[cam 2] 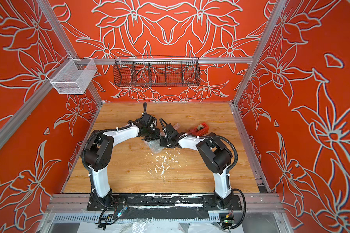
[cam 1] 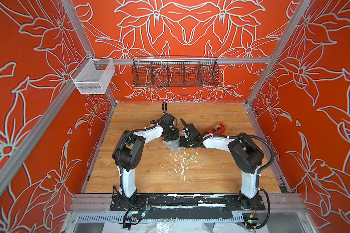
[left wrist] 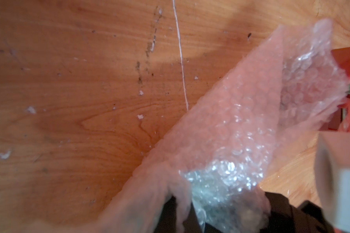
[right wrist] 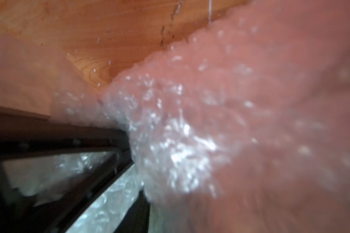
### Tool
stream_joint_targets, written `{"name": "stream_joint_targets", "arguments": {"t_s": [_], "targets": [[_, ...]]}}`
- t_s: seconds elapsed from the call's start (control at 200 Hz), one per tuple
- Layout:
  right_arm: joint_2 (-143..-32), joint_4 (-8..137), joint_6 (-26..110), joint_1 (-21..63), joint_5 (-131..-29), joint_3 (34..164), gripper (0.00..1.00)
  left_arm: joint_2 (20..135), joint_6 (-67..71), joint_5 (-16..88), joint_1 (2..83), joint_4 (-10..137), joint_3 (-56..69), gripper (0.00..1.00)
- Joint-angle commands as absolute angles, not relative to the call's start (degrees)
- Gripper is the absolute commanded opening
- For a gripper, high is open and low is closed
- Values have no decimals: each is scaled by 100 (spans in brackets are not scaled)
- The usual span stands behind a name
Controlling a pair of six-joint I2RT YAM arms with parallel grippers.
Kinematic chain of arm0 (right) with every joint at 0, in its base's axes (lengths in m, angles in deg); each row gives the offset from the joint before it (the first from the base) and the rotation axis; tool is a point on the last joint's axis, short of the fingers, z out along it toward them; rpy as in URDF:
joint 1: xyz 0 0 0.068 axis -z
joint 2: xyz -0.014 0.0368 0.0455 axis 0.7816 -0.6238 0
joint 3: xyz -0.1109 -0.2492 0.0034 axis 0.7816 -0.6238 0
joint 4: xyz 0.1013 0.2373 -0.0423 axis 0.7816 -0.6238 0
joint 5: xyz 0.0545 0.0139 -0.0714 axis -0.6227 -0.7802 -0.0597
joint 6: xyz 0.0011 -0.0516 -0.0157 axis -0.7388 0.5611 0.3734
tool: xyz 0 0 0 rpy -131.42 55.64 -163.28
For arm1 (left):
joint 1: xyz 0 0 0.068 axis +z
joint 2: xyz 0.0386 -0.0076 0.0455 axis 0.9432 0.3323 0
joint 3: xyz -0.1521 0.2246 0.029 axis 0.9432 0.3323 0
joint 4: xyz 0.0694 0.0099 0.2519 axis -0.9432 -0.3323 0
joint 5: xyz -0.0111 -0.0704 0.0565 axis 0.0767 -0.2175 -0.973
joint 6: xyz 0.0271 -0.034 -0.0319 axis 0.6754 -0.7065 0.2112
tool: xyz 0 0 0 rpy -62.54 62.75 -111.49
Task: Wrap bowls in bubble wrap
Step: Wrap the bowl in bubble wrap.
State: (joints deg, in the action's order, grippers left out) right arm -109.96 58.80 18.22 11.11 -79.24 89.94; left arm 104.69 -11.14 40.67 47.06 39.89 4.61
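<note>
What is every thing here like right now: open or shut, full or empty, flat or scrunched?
bubble wrap: scrunched into a bundle between the grippers
left gripper: shut on the bubble wrap
right gripper: at the wrap, open or shut unclear
bowl: not visible
red tape dispenser: upright on the table, roll in it
black wire basket: hanging, looks empty
white mesh basket: hanging, looks empty

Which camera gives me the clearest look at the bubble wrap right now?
The left wrist view: the bubble wrap stands up as a fold with its bubbles in focus. The right wrist view is filled by the wrap, but blurred. In both top views only a small crumpled patch shows, mostly hidden.
</note>
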Motion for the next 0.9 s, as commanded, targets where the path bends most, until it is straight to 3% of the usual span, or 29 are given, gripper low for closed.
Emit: {"name": "stream_joint_targets", "arguments": {"t_s": [0.0,0.51,0.896], "targets": [[-10731,5585,1830,1062,-8065,8788,43,10627,-1162,3886,4688,4150,704,0],[-9997,6343,1477,1099,-8295,8188,73,10395,-1191,3571,4429,4098,904,0],[-9244,6681,1107,1100,-8502,7579,79,10449,-1271,3344,4205,4063,886,0]]}}
